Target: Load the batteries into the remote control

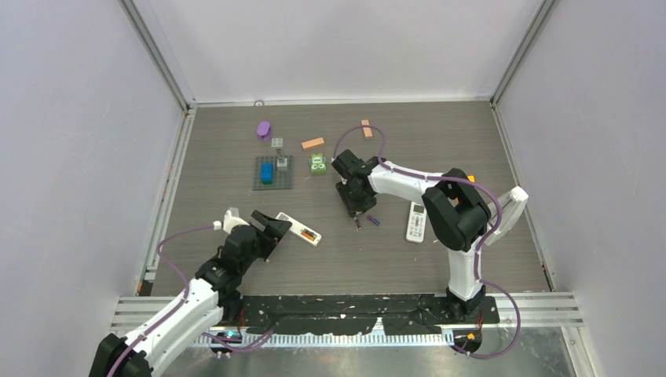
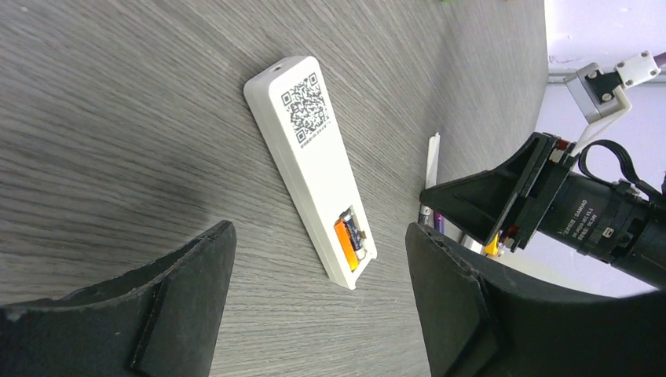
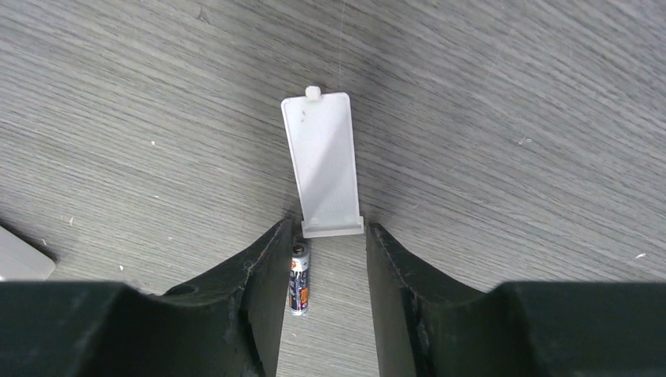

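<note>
A white remote control [image 1: 298,229] lies back side up, its QR label [image 2: 306,110] showing. Its open compartment holds an orange battery [image 2: 344,243] and a dark battery [image 2: 353,232] side by side. My left gripper [image 2: 320,236] hovers open just before the remote's compartment end, touching nothing. My right gripper [image 3: 327,229] points down at the table, open, with its fingers on either side of a dark battery [image 3: 299,280] that lies flat close to the left finger. The loose battery cover [image 3: 323,165] lies with its near end between the fingertips. A purple battery [image 1: 374,221] lies just right of the right gripper [image 1: 355,209].
A second remote [image 1: 416,222] lies face up right of the right gripper. At the back stand a grey baseplate [image 1: 272,182] with a blue brick, a purple piece [image 1: 264,129], a green block [image 1: 318,163] and two orange blocks [image 1: 312,143].
</note>
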